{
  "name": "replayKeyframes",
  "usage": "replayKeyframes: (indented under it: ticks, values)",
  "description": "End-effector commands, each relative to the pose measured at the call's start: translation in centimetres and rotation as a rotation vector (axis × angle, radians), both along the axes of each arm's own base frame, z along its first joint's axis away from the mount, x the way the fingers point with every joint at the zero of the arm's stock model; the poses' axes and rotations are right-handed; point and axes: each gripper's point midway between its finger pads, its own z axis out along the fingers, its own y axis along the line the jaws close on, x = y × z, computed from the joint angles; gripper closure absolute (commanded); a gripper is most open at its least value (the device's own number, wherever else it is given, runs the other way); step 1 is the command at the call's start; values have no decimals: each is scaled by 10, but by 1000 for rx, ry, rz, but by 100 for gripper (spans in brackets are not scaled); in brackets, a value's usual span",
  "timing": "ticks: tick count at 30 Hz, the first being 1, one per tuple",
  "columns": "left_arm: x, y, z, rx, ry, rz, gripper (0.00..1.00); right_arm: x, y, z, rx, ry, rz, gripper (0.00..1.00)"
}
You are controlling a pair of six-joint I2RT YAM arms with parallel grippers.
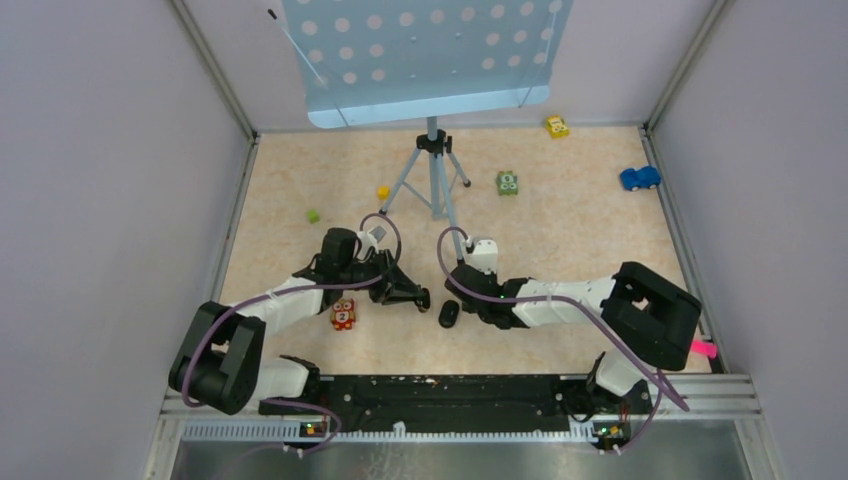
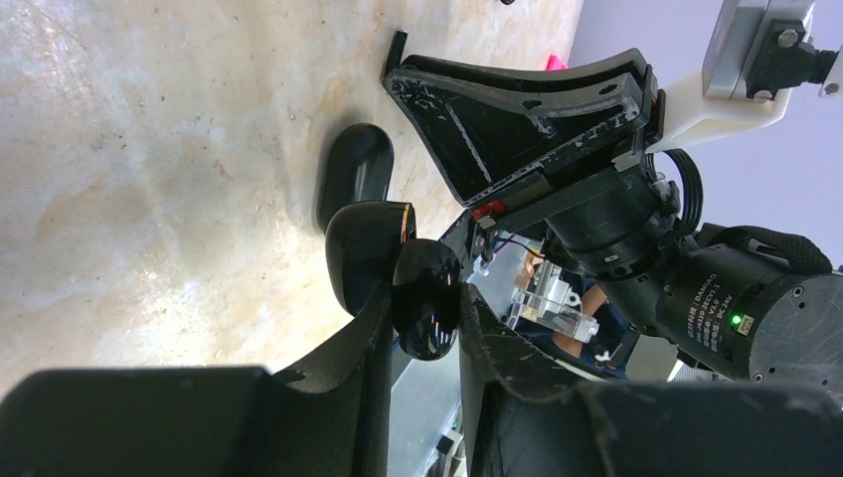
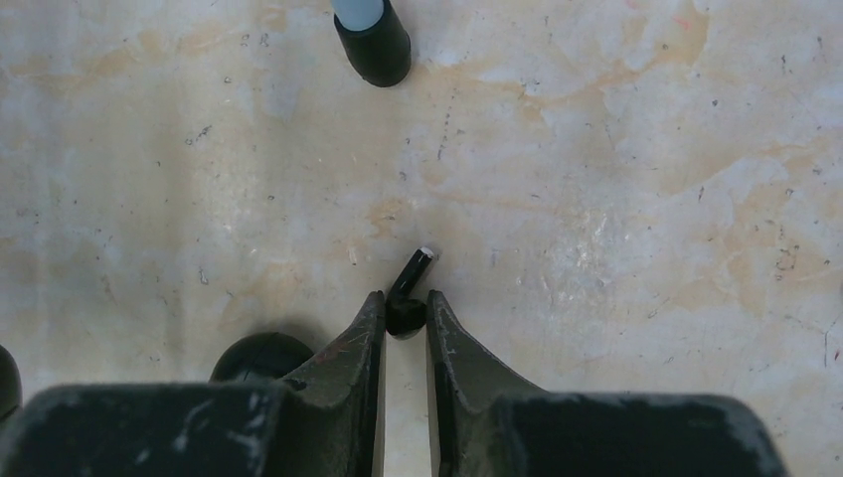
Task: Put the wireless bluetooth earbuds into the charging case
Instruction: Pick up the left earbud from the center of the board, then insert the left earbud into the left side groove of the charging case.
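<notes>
My left gripper (image 2: 425,303) is shut on the charging case (image 2: 427,288), a glossy black oval shell. Its other half (image 2: 363,248), with a gold rim, stands open to the left. In the top view this gripper (image 1: 421,298) hovers at the table's middle. A matte black oval (image 1: 449,313) lies flat on the table between the arms; I cannot tell what it is. My right gripper (image 3: 405,303) is shut on one of the earbuds (image 3: 413,273), pinching its round body at the fingertips, with the stem pointing forward over the table. The right gripper (image 1: 463,283) is close beside the left one.
A tripod (image 1: 434,180) carrying a blue perforated board (image 1: 425,55) stands just beyond the grippers, and one foot (image 3: 373,45) is ahead of the right fingers. A red block (image 1: 343,314) lies by the left arm. Toys, green (image 1: 508,183), blue (image 1: 640,178) and yellow (image 1: 557,126), sit farther back.
</notes>
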Motion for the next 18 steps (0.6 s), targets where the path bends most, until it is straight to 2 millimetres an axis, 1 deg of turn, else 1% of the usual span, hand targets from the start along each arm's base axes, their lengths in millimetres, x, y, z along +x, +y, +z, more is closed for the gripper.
replayKeyframes:
  ticks: [1,3,6,7,10,11,14,18]
  values:
    - [8,-5,19,-34,-84,-19,100,0,-8,9,33,10,-44,92]
    - [9,-5,20,-36,-84,-22,100,-2,-7,21,113,30,-39,96]
    - [14,-9,29,-56,-131,-31,100,-11,-8,43,241,57,-21,99]
    - [16,-11,32,-60,-165,-41,100,-15,-8,51,282,71,-6,98]
    - [20,-21,36,-65,-278,-96,100,-30,-13,79,403,99,42,91]
    - [20,-26,39,-78,-299,-132,100,-34,-17,86,431,108,46,90]
    - [19,-41,42,-108,-355,-230,100,-49,-27,103,508,142,60,90]
    - [14,-56,41,-99,-445,-291,100,-70,-29,120,611,179,90,91]
